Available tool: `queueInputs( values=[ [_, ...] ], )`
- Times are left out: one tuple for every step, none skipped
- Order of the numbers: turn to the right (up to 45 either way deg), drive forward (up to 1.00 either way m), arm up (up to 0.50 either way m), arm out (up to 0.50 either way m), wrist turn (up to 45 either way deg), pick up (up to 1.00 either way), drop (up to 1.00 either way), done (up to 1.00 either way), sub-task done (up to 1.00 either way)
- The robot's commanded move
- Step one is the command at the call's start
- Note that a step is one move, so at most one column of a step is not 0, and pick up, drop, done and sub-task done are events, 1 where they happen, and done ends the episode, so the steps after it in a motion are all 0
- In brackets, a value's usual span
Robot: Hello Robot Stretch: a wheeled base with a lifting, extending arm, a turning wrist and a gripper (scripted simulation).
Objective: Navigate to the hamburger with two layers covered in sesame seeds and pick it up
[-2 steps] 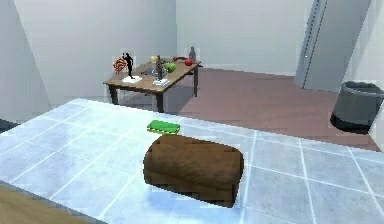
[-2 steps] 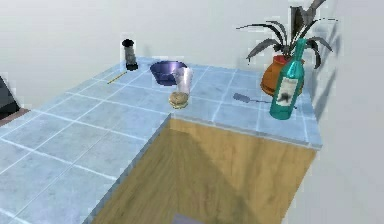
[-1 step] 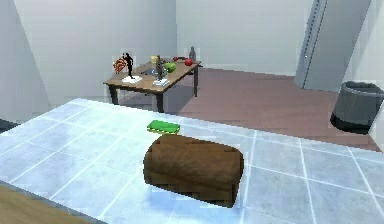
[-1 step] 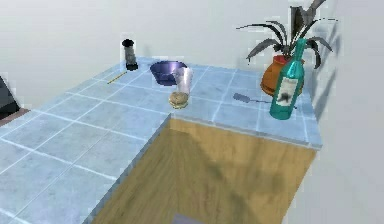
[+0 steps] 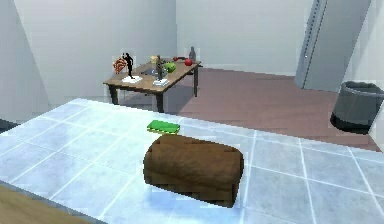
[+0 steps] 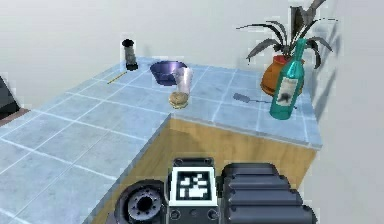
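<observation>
- Forward view: a pale blue tiled tabletop (image 5: 70, 150) spreads across the foreground. A brown loaf of bread (image 5: 193, 170) lies around its middle. A flat green thing (image 5: 163, 127) lies beyond the loaf, close to the far edge.
- Farther off, a low wooden tabletop (image 5: 135, 88) stands on a reddish floor. It carries a dark statue (image 5: 125, 65), a bottle (image 5: 192, 55) and a few small things. A dark bin (image 5: 357, 105) stands near a grey door (image 5: 335, 45).
- Arm side view: the tiled tabletop (image 6: 80, 140) bends in an L.
- The hamburger (image 6: 180, 98), a small tan and brown stack, stands near the inner corner, just in front of a purple bowl (image 6: 170, 72).
- A dark cylinder (image 6: 129, 53) stands at the far left corner. A green bottle (image 6: 288, 85) and a potted plant (image 6: 285, 45) stand toward the right edge.
- At the bottom edge, the arm (image 6: 260, 195) bears a white marked square (image 6: 194, 187). The gripper (image 6: 143, 205) shows as a dark body left of that square. The fingers cannot be made out, so I cannot tell whether they grasp anything.
</observation>
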Motion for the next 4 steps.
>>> queueInputs(
  values=[
    [0.0, 0.00, 0.00, 0.48, 0.0, 0.00, 0.00, 0.00, 0.00],
    [0.0, 0.00, 0.00, 0.00, 45.0, 0.00, 0.00, 0.00, 0.00],
    [0.0, 0.00, 0.00, 0.00, 45.0, 0.00, 0.00, 0.00, 0.00],
    [0.0, 0.00, 0.00, 0.00, 45.0, 0.00, 0.00, 0.00, 0.00]
  ],
)
